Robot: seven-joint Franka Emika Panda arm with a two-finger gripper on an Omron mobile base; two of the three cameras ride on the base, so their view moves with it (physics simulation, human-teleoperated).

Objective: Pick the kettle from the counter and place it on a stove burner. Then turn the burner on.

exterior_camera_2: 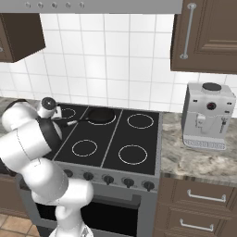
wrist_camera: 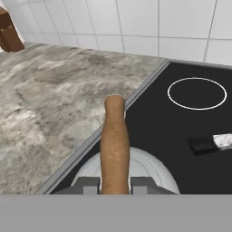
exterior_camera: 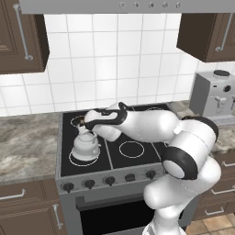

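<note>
Now, sweeping from the left of the left base view: the stone table (exterior_camera: 27,142) lies bare beside the stove, and right at the cooktop's near-left corner sits the kettle (exterior_camera: 86,146), squat and silver, over the stove burner (exterior_camera: 73,159), the wide white ring whose arc peeks out round its base. Whether the base is fully down on the glass or a touch above it, the pictures don't settle. Above the kettle, the gripper (exterior_camera: 82,123) reaches in from the right, and in the hand view the two fingers (wrist_camera: 86,185) are pinched close on either side of the brown wooden handle (wrist_camera: 114,145), narrow gap, handle clamped between them. So the kettle is in hand, and it is at the burner, not out on the table.

Moving right across the cooktop: a frying pan (exterior_camera_2: 100,115) rests at the back, its handle (wrist_camera: 213,142) pointing toward the kettle's side. Further right, the coffee machine (exterior_camera_2: 207,115) stands on the far table, well out of play.

What could go wrong? The kettle sits near the cooktop's left edge; let go while it is tilted or off-centre and it could rock or settle partly outside the ring. Pulling the fingers up before they spread would drag the handle and lift the kettle off again. And along the front, the knobs (exterior_camera: 89,183) sit close together, so the wrong one is an easy mistake, lighting a burner with nothing on it.
</note>
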